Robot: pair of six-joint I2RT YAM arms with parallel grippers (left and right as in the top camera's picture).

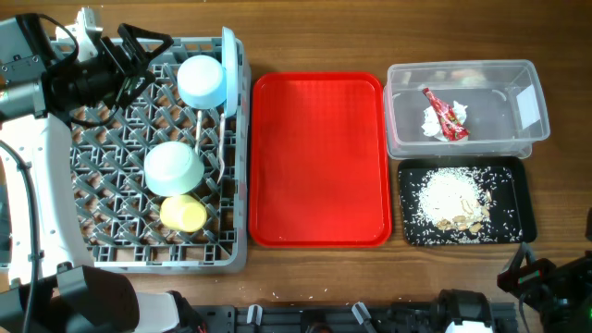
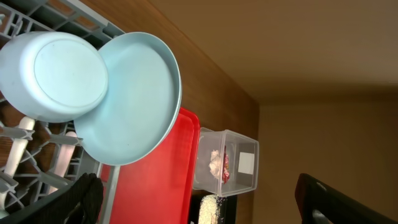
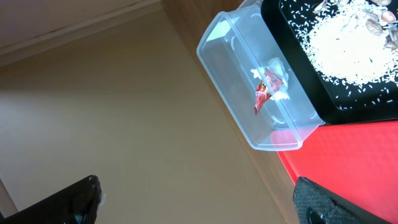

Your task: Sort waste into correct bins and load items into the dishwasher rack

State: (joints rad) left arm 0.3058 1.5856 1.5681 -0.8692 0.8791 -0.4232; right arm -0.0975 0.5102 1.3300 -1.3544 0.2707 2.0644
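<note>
Though empty, left hand [image 1: 148, 55] wide agape.

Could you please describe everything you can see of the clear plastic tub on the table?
The clear plastic tub is rectangular, lidless and see-through, with a white label on the end away from the red tray. It sits upright on the wooden table, close alongside the black tray. Inside lie a red wrapper and a crumpled white napkin, touching.

place: robot lab bench [image 1: 314, 268] staged as dish-clearing station | signs: robot arm [image 1: 83, 81] over far left corner, dishwasher rack [image 1: 102, 176] at left edge, red tray [image 1: 319, 157] mid-bench, clear tub [image 1: 490, 102] and black tray [image 1: 513, 180] at right edge
</note>
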